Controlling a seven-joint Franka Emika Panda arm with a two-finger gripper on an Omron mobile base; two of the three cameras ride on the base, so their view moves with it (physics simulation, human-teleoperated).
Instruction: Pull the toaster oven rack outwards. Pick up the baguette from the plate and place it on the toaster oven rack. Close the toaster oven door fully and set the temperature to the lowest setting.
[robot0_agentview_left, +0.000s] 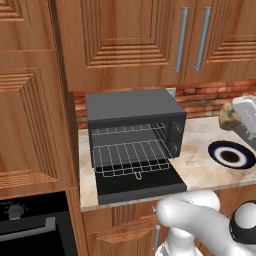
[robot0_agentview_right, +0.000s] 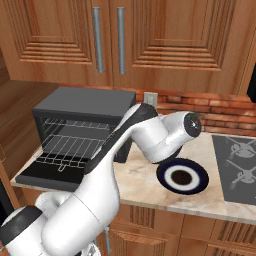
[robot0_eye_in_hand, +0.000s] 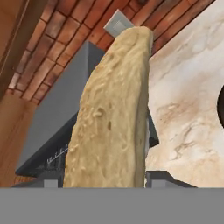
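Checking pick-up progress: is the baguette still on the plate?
No: the plate is bare, and the baguette is up in the gripper.

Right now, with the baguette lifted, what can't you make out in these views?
- Gripper: left base view, cut off by the right edge.
- Toaster oven control strip: right base view, hidden by the arm.
- Plate: left base view, its right side clipped by the edge.

The toaster oven (robot0_agentview_left: 134, 120) stands at the worktop's (robot0_agentview_left: 200, 165) left end, against the back wall; its door (robot0_agentview_left: 142, 186) lies flat toward the front edge, the rack (robot0_agentview_left: 131, 159) drawn out above it; the plate (robot0_agentview_left: 231, 154) sits to its right (well apart); the baguette (robot0_agentview_left: 228, 116) hangs above the plate's far side.
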